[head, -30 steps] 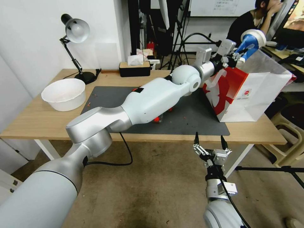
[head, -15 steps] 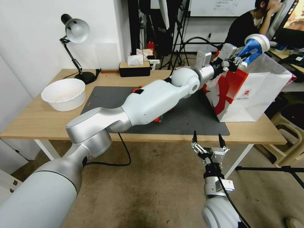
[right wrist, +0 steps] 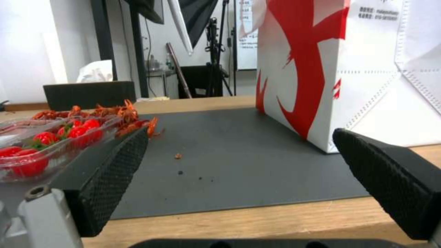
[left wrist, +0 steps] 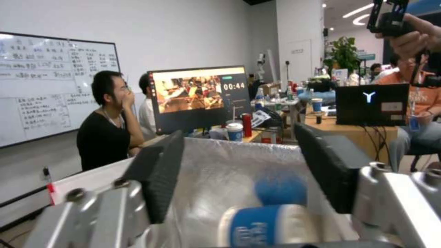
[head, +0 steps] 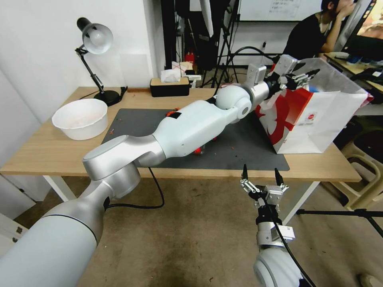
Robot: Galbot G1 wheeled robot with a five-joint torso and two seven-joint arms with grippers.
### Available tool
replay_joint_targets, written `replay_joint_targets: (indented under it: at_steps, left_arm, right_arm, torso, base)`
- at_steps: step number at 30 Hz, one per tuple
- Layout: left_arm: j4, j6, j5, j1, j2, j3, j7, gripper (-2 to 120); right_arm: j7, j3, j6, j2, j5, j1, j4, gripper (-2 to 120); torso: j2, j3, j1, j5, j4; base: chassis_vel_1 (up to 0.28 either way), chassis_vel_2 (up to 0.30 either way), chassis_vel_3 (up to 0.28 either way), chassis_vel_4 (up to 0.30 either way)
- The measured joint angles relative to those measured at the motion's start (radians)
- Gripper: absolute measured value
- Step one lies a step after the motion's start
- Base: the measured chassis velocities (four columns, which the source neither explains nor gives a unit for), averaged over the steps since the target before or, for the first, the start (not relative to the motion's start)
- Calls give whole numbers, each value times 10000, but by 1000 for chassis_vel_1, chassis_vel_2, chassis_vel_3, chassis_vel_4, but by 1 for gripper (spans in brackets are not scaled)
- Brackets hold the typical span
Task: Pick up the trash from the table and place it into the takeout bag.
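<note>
Now wood table (head: 52,151) w/ grey mat (head: 239,153), cluttered office behind.

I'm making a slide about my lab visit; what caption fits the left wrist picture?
Open left pincer above the takeout bag, the blue-and-white paper cup falling inside.

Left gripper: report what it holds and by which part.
Nothing. The left gripper is open over the takeout bag; the blue-and-white paper cup is falling into the bag below its fingers.
</note>
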Motion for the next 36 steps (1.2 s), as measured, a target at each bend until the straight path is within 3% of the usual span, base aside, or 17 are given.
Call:
replay_joint_targets:
  at_steps: [6, 8, 26, 29, 36]
  left_arm:
    - [66, 31, 39, -14, 177, -285, -19, 86]
    - [-27, 52, 39, -11, 511, -323, -21, 97]
    - [-1266, 90, 135, 1315, 3526, -1049, -61, 100]
    - [-1825, 102, 249, 1959, 4197, -1475, -223, 100]
    - [-2682, 216, 396, 2853, 5008, -2162, -384, 100]
  right_arm:
    - [2, 24, 4, -10, 3, -46, 38, 100]
    - [4, 33, 6, -27, 5, -50, 50, 100]
    - [6, 22, 0, -98, 11, -35, 61, 100]
    - [7, 23, -4, -111, 11, -47, 69, 100]
    - [6, -6, -8, -93, 11, -48, 68, 100]
  torso:
    - [0, 0, 0, -1, -1]
    - [0, 0, 0, -1, 0]
    - [0, 0, 1, -4, 2]
    - [1, 0, 0, -3, 2]
    - [2, -1, 0, -2, 0]
  base:
    - [0, 0, 0, 0]
    - [0, 0, 0, 0]
    - [0, 0, 0, 0]
    - [0, 0, 0, 0]
    - [0, 0, 0, 0]
